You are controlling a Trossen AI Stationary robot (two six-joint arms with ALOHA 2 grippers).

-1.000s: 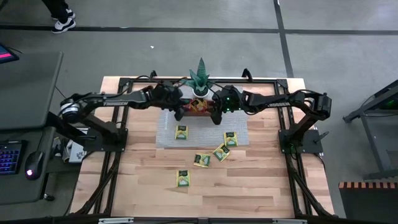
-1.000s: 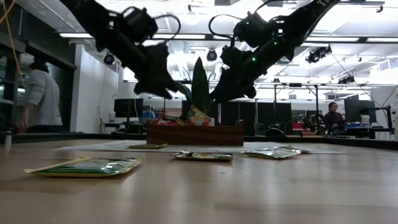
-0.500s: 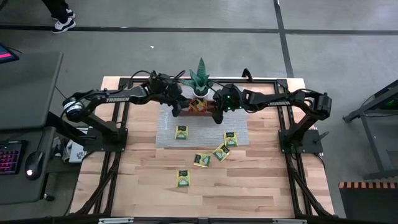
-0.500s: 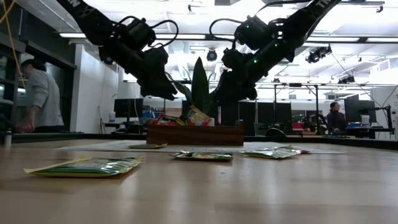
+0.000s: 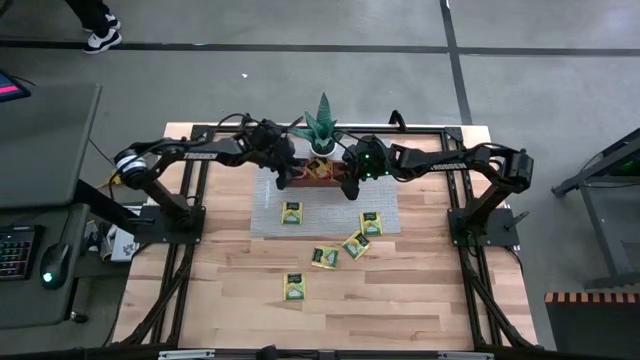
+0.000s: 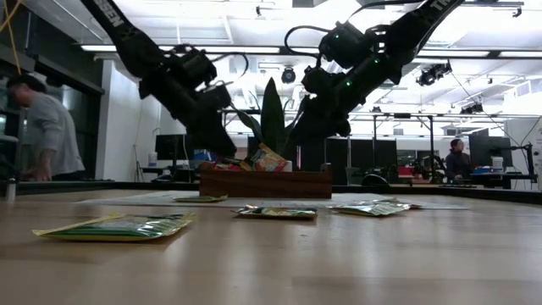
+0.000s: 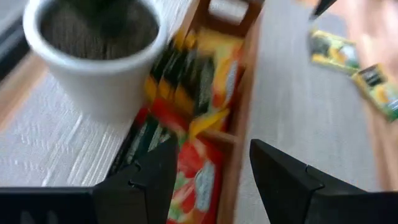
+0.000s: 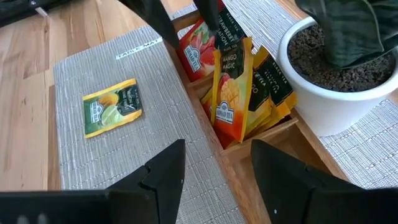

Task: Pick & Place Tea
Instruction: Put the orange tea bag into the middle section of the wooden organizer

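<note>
The long brown wooden tray (image 5: 318, 178) stands on a grey mat in front of the potted plant (image 5: 322, 125). It holds upright red, orange and yellow tea packets (image 8: 230, 87). Several green tea packets lie flat, two on the mat (image 5: 292, 212) and the others on the bare wood (image 5: 325, 257). My left gripper (image 7: 211, 180) is open and hovers just above the red packets (image 7: 189, 168) at the tray's left end (image 6: 216, 174). My right gripper (image 8: 217, 180) is open, above the mat at the tray's right end.
The plant's white pot (image 7: 93, 56) stands right behind the tray, close to both grippers. The two arms (image 5: 400, 162) face each other over the tray. A person (image 6: 42, 127) stands in the room beyond the table. Bare wood (image 5: 400, 300) lies toward the near edge.
My left gripper has come down toward the tray's left end and tipped steeper, staying open. My right gripper has kept still. The packets have not moved.
</note>
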